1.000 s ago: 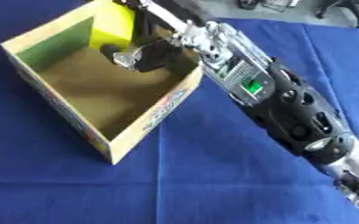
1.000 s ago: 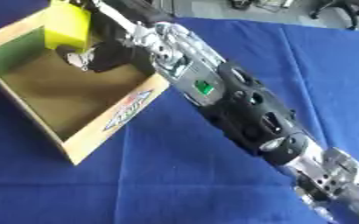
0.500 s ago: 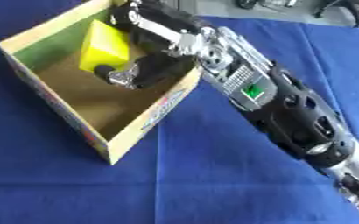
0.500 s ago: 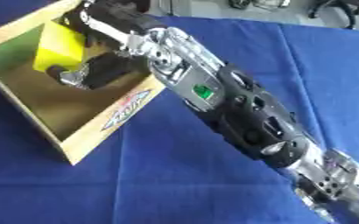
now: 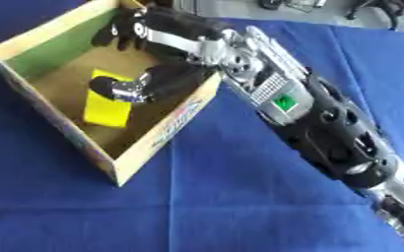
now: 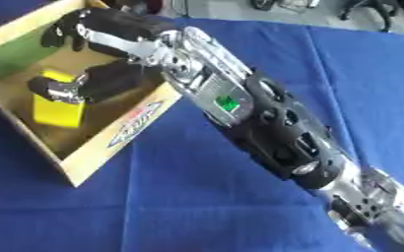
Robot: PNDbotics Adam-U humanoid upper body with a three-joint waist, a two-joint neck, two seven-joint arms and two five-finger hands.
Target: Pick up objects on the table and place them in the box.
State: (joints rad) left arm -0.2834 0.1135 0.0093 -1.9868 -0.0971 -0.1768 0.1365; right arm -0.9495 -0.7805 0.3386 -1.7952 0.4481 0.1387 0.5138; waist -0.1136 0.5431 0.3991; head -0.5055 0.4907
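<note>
My right hand reaches into the cardboard box at the upper left of the frame, its fingers spread apart and holding nothing: the upper fingers curve over the box's far wall, while the thumb points down-left, its black tip just above the top edge of a yellow block. I cannot tell whether the thumb touches the block. The block lies on the brown floor of the box, near its middle, below the green inner wall. My black and silver forearm runs diagonally from the box's right rim down to the lower right corner. The box sits on a counter draped in blue cloth.
</note>
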